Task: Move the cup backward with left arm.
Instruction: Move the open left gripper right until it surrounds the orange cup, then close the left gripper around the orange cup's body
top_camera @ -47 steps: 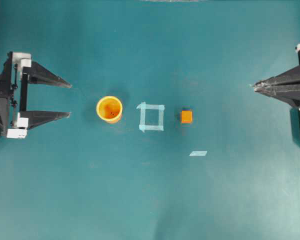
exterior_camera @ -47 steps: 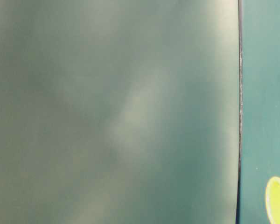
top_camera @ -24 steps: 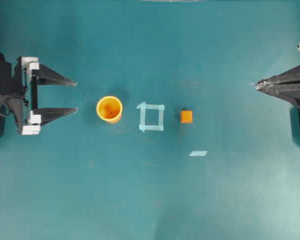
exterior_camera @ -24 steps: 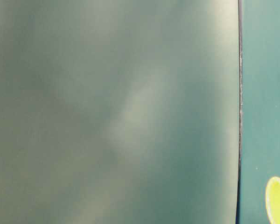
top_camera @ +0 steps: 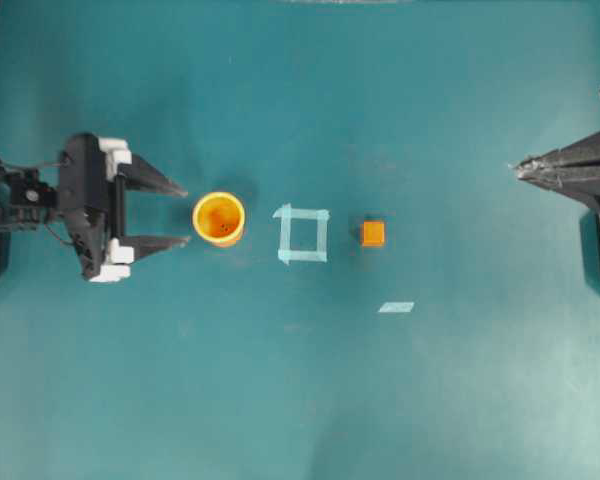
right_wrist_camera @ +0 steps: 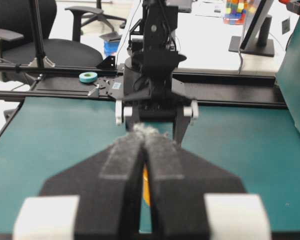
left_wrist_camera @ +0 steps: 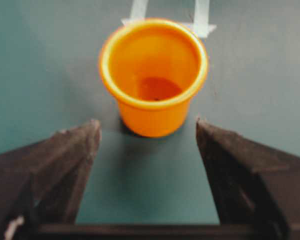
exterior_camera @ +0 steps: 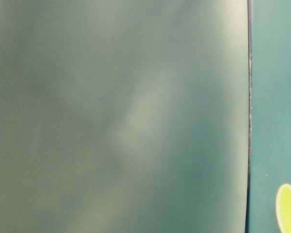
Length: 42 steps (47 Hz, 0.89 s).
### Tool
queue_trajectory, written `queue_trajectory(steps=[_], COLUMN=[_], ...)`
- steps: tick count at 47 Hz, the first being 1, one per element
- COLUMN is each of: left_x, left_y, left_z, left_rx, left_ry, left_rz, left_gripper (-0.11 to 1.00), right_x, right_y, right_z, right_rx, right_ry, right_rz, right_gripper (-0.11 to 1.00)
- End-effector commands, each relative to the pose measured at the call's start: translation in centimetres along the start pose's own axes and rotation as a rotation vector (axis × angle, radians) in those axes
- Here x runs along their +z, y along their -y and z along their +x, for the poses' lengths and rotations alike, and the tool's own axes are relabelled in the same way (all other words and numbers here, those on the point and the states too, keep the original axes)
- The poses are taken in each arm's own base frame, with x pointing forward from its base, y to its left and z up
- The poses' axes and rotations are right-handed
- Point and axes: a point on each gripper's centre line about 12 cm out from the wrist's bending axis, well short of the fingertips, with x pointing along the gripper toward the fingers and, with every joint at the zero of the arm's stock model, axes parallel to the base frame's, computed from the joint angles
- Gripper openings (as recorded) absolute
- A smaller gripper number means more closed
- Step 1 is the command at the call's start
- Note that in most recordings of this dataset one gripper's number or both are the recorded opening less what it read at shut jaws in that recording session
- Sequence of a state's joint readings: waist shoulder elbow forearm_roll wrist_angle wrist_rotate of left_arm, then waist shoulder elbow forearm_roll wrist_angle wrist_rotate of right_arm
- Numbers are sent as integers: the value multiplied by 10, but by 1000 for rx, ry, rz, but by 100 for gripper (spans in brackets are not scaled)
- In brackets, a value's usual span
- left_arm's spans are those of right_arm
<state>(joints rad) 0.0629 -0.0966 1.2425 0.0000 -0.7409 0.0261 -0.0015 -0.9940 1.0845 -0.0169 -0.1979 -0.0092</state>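
At the left edge of the overhead view sits the left gripper [top_camera: 187, 214], its two pointed prongs spread wide and holding nothing; the tips reach just short of the cup [top_camera: 219, 218], one above and one below its near side, with a sliver of green mat between them and the orange wall. From the left wrist camera the same cup [left_wrist_camera: 154, 75] stands upright in the upper middle of the frame, yellow rim showing, darker orange inside, both black prongs in the lower corners and apart from it; pale tape shows just behind its rim. Right of the cup in the overhead view lies a taped square outline [top_camera: 303, 234] on the table [top_camera: 300, 400]; beyond that a small orange cube [top_camera: 373, 234], and lower right of it a loose strip of tape [top_camera: 396, 307]. Far over at the right edge the right gripper [top_camera: 521, 170] rests with its jaws pressed together, empty. The table-level view is mostly a blurred grey-green panel, with only the cup's yellow rim [exterior_camera: 287, 209] at the lower right corner.
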Motion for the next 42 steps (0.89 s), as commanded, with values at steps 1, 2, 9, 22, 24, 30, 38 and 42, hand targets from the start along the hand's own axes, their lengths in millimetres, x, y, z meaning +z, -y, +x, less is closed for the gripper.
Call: queue_trajectory(steps=[1, 2, 9, 22, 24, 30, 38, 42], left_x=[4, 3, 1, 0, 1, 1, 5, 8], left_y=[4, 4, 4, 4, 4, 1, 0, 0], left_z=[9, 10, 20, 34, 37, 44, 53, 56], left_rx=[-13, -14, -14, -14, -11, -5, -1, -1], left_ry=[14, 10, -3, 2, 5, 3, 18, 29], left_rz=[5, 4, 5, 5, 5, 4, 2, 2], left_gripper=[75, 75, 75, 75, 75, 75, 75, 75], right_x=[15, 15, 17, 17, 17, 17, 17, 18], right_y=[1, 1, 1, 1, 1, 1, 1, 1], right_z=[2, 1, 1, 1, 1, 1, 1, 1], right_rx=[-2, -2, -2, -2, -2, -2, -2, -2], right_ry=[38, 38, 44, 43, 41, 41, 41, 43], right_rz=[-3, -3, -2, -2, -2, -2, -2, -2], right_gripper=[-1, -1, 0, 0, 0, -1, -1, 0])
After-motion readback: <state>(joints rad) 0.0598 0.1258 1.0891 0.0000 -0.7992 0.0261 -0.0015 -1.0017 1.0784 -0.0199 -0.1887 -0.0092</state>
